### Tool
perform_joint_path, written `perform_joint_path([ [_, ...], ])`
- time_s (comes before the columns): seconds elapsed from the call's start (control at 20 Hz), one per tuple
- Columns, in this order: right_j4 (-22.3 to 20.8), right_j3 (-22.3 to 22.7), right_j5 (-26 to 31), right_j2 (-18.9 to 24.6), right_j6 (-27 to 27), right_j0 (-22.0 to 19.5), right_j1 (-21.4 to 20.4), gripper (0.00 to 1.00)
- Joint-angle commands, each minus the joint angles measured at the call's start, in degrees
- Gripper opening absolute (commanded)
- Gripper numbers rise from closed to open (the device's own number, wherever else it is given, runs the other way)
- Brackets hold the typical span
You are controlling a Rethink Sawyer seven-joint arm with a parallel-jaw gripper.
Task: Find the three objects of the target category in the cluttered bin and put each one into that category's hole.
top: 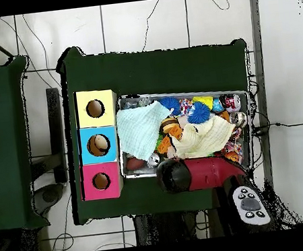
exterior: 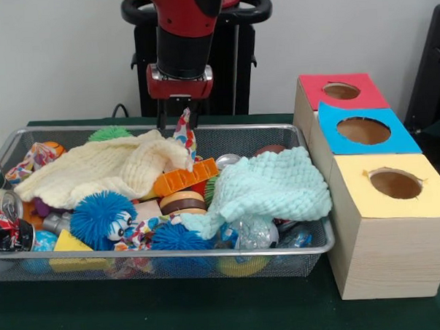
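Above the bin's (exterior: 14,137) far rim, the gripper (exterior: 177,121) is open at a polka-dot cloth (exterior: 184,130) sticking up just over the yellow knitted cloth (exterior: 96,167). Beside the bin stands the yellow-faced hole (exterior: 395,183).

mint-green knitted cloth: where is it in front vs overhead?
Front view: the mint-green knitted cloth lies at the right end of the wire-mesh bin, the end nearest the yellow-topped box.
Overhead view: the same cloth is at the bin's left end, beside the row of boxes.
Shared landmark: the yellow-faced hole, front right in the front view, top of the box row overhead.
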Motion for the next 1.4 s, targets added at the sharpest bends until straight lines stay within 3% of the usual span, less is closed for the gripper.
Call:
perform_joint_path([
  [0.05,-1.7,-3.5,-6.8,0.7,7.9,1.0,5.3,1.0],
  [0.85,-0.1,-4.0,-9.0,0.1,8.1,2.5,7.8,1.0],
  [0.9,-0.7,-4.3,-8.9,0.3,7.1,2.4,7.8,0.0],
  [1.4,-0.1,-3.2,-8.2,0.8,7.0,2.1,6.3,0.0],
])
